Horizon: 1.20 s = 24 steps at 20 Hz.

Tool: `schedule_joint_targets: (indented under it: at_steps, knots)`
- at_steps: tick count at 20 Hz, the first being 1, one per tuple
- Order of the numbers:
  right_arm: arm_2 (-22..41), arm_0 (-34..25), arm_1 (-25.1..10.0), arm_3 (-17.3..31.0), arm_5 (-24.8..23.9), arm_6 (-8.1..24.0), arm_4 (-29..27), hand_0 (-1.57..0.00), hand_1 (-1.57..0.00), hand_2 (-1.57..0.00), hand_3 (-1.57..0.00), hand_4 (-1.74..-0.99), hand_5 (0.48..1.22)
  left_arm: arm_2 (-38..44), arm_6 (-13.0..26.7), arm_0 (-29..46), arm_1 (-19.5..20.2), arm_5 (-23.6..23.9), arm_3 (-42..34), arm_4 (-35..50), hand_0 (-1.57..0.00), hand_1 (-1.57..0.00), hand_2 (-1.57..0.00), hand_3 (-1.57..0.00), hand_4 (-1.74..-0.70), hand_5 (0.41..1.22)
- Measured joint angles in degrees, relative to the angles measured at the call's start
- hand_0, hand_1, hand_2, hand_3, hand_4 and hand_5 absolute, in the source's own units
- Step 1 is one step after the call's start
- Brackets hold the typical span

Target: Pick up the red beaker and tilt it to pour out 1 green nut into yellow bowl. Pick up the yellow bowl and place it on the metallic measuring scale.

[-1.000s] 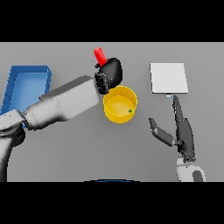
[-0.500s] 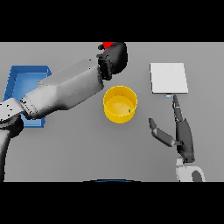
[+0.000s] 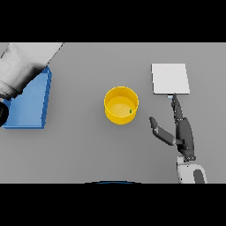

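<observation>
Head view: yellow bowl point(image 3: 121, 105) at centre, green nut point(image 3: 130, 111) inside – pour looks done. Right hand point(image 3: 180, 130) at 4 o'clock of bowl, fingers straight, empty. Scale point(image 3: 170, 78) at 2 o'clock. Left arm point(image 3: 22, 66) at 10 o'clock, hand & red beaker out of frame. Next: grip rim from 3 o'clock side, lift level – avoid tipping nut.

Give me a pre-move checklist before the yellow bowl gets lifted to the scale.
1. Green nut inside the round yellow bowl: ok.
2. Bowl upright on the grey table: ok.
3. Flat metallic measuring scale with nothing on its top: ok.
4. Right hand open, beside the bowl, not touching it: ok.
5. Left hand out of the way: cannot tell, only its arm shows over the blue tray.
6. Red beaker put down: cannot tell, out of view.
</observation>
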Motion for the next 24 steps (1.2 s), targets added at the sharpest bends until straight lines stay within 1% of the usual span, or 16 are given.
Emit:
schedule_joint_targets:
  at_steps: [1, 2, 3, 4, 5, 7, 8, 9, 10, 12, 13, 16, 19, 20, 22, 24]
  knots:
    - [-0.27, -0.38, -0.23, -0.68, 0.05, 0.19, -0.42, 0.00, 0.00, 0.00, 0.00, -1.209, 0.593, 3.31, 1.02, 1.22, 2.03, 1.09, 1.86, 3.51, -1.57, -1.57, -1.55, -1.36, -1.73, 1.221]
    - [-0.46, -0.43, -0.69, -0.03, 0.19, 0.54, -0.28, 0.00, 0.00, 0.00, 0.00, -1.222, 0.592, 6.66, 4.95, 1.85, 2.66, 1.17, 3.37, 6.84, -1.57, -1.57, -1.56, -1.36, -1.73, 1.221]
    - [-0.62, -0.61, -0.82, 0.06, 0.43, 0.07, -0.69, 0.00, 0.00, 0.00, 0.00, -1.224, 0.592, 9.74, 6.27, 2.75, 3.61, 2.37, 4.47, 10.18, -1.57, -1.57, -1.56, -1.37, -1.73, 1.221]
    - [-0.84, -0.38, -1.01, -0.33, 0.90, -0.55, -1.48, 0.00, 0.00, 0.00, 0.00, -1.222, 0.590, 12.74, 6.59, 4.23, 5.24, 4.03, 5.08, 13.71, -1.57, -1.57, -1.56, -1.38, -1.73, 1.221]
    - [-0.42, -0.69, -0.71, 0.47, 0.50, -0.25, -0.60, 0.00, 0.00, 0.00, 0.00, -1.222, 0.587, 15.10, 6.31, 6.05, 6.64, 5.38, 4.84, 16.96, -1.57, -1.57, -1.56, -1.40, -1.74, 1.221]
    - [-0.67, -0.35, -1.21, 0.60, 0.55, -1.68, -0.64, 0.00, 0.00, 0.00, 0.00, -1.222, 0.586, 18.92, 7.27, 9.89, 9.61, 7.90, 3.63, 22.52, -1.57, -1.57, -1.57, -1.43, -1.74, 1.221]
    - [-0.52, -1.24, -1.20, 1.10, 0.55, -0.73, -0.35, 0.00, 0.00, 0.00, 0.00, -1.226, 0.587, 20.91, 6.87, 12.21, 11.15, 9.35, 2.16, 25.54, -1.57, -1.57, -1.57, -1.43, -1.74, 1.221]
    - [-0.91, -1.22, -1.71, 1.27, 0.93, -1.54, -0.88, 0.00, 0.00, 0.00, 0.00, -1.223, 0.591, 22.77, 8.15, 14.71, 12.83, 11.04, 1.04, 28.24, -1.57, -1.57, -1.57, -1.41, -1.74, 1.221]
    - [-0.81, -1.34, -2.13, 1.46, 0.94, -1.62, -0.35, 0.00, 0.00, 0.00, 0.00, -1.217, 0.595, 23.92, 11.50, 17.27, 14.10, 12.79, -1.13, 30.30, -1.57, -1.57, -1.57, -1.41, -1.74, 1.221]
    - [-0.88, -1.53, -2.51, 1.32, 1.49, -2.09, -0.82, 0.00, 0.00, 0.00, 0.00, -1.212, 0.604, 26.85, 15.25, 24.50, 16.61, 17.91, -6.59, 35.60, -1.57, -1.57, -1.57, -1.45, -1.74, 1.221]
    - [-0.47, -1.63, -2.19, 1.61, 1.19, -1.13, -0.16, 0.00, 0.00, 0.00, 0.00, -1.212, 0.610, 28.02, 16.61, 27.52, 17.67, 20.12, -9.41, 37.79, -1.57, -1.57, -1.57, -1.45, -1.74, 1.221]
    - [-0.37, -1.22, -3.43, 0.87, 1.57, -1.55, 0.50, 0.00, 0.00, 0.00, 0.00, -1.212, 0.641, 29.43, 24.23, 37.32, 19.73, 26.23, -18.91, 42.88, -1.57, -1.57, -1.57, -1.46, -1.74, 1.221]
    - [0.24, -0.35, -3.28, 0.78, 1.77, -1.25, 1.02, 0.00, 0.00, 0.00, 0.00, -1.206, 0.657, 29.22, 30.75, 46.30, 21.58, 31.99, -28.55, 46.06, -1.57, -1.57, -1.57, -1.45, -1.74, 1.221]
    - [0.40, -0.61, -3.18, 1.00, 1.60, -0.71, 1.37, 0.00, 0.00, 0.00, 0.00, -1.210, 0.660, 29.29, 31.09, 49.84, 22.49, 33.58, -31.38, 47.24, -1.57, -1.57, -1.57, -1.45, -1.74, 1.221]
    - [0.17, -1.01, -3.55, 0.62, 1.51, -0.65, 1.37, 0.00, 0.00, 0.00, 0.00, -1.217, 0.664, 28.76, 31.95, 54.52, 22.73, 36.79, -34.80, 48.51, -1.57, -1.57, -1.57, -1.45, -1.74, 1.221]
    - [0.46, -1.32, -2.84, 0.79, 1.49, -0.16, 1.17, 0.00, 0.00, 0.00, 0.00, -1.214, 0.664, 27.97, 33.60, 58.08, 22.81, 39.08, -37.50, 49.56, -1.57, -1.57, -1.57, -1.47, -1.74, 1.221]
